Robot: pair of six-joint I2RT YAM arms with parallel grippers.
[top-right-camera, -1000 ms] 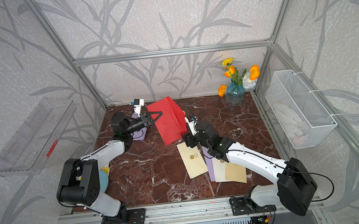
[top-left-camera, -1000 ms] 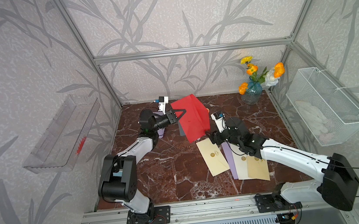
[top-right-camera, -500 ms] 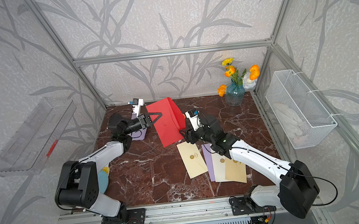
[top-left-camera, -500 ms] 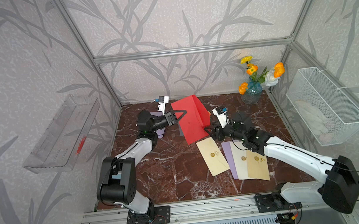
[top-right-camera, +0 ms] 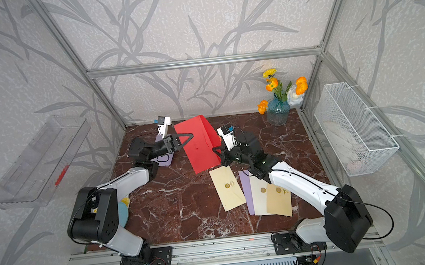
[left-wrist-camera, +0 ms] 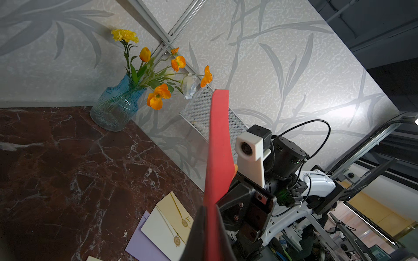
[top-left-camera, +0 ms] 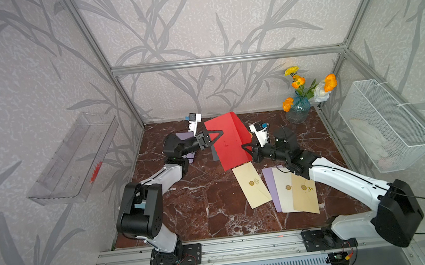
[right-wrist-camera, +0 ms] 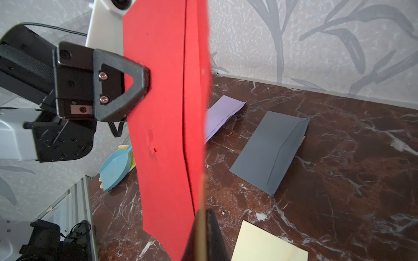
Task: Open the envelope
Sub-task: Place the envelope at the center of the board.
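The dark red-brown marble tabletop (top-left-camera: 200,201), veined white, carries a ribbed blue glass vase of orange and yellow flowers (top-left-camera: 298,110) in its back right corner. Toward the front right lies a cream paper envelope with a gold wax seal (top-left-camera: 252,188), alone and askew. Just beside it three more overlap in a fan: a lilac paper envelope (top-left-camera: 270,186) lowest, a pale cream sealed envelope (top-left-camera: 284,200) on it, and a tan sealed envelope (top-left-camera: 306,201) on top. Near the back left lies a second lilac envelope (right-wrist-camera: 224,110), with a dark grey paper envelope (right-wrist-camera: 271,151) close by but apart from it. A light blue plastic object (right-wrist-camera: 115,168) rests near the left edge.
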